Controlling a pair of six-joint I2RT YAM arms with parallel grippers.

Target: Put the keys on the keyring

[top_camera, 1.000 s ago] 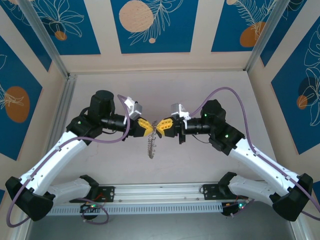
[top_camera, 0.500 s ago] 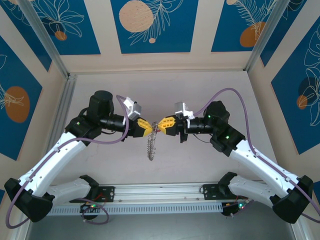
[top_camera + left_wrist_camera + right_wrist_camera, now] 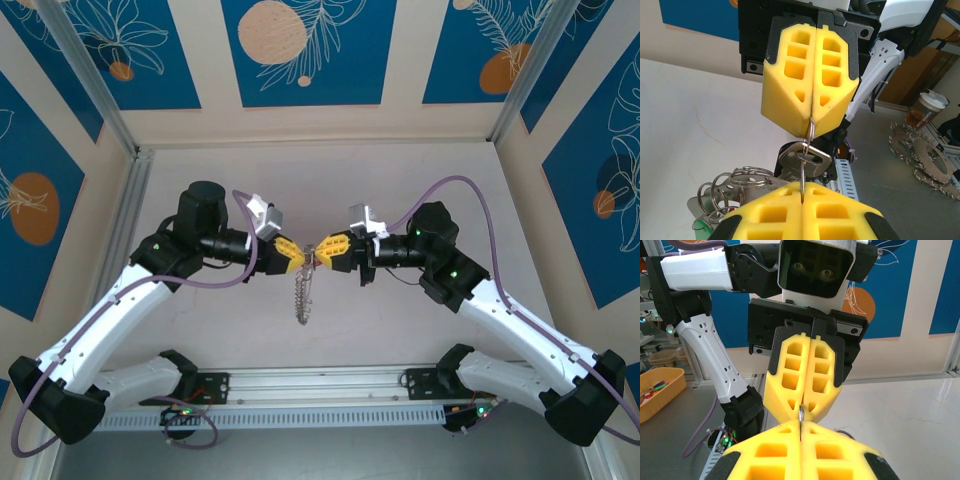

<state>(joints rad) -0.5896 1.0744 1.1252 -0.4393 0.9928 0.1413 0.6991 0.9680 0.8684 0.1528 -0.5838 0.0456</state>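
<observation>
Both grippers meet tip to tip above the table's middle. The left gripper [image 3: 304, 263] [image 3: 802, 189] is shut on the thin wire of the keyring [image 3: 803, 172]. Opposite it, the right gripper [image 3: 321, 254] [image 3: 800, 424] is shut on the same loop [image 3: 801, 414]. A silver key [image 3: 810, 157] hangs on the wire between the two sets of yellow fingers, the wire passing through its head. A dark shape sits behind it; I cannot tell if that is the black-headed key. The ring's silvery pieces [image 3: 303, 295] [image 3: 735, 182] and a green tag [image 3: 702, 227] dangle below.
A metal rail [image 3: 320, 385] runs along the near edge between the arm bases. Patterned walls close the back and sides. Off the table stand a cup [image 3: 927, 102], gear-like cutouts [image 3: 920, 155] and a yellow bin [image 3: 657, 390].
Over the last second the right wrist turned and drew slightly away from the left gripper. The hanging bundle of silvery pieces swung a little. Both grippers stayed shut.
</observation>
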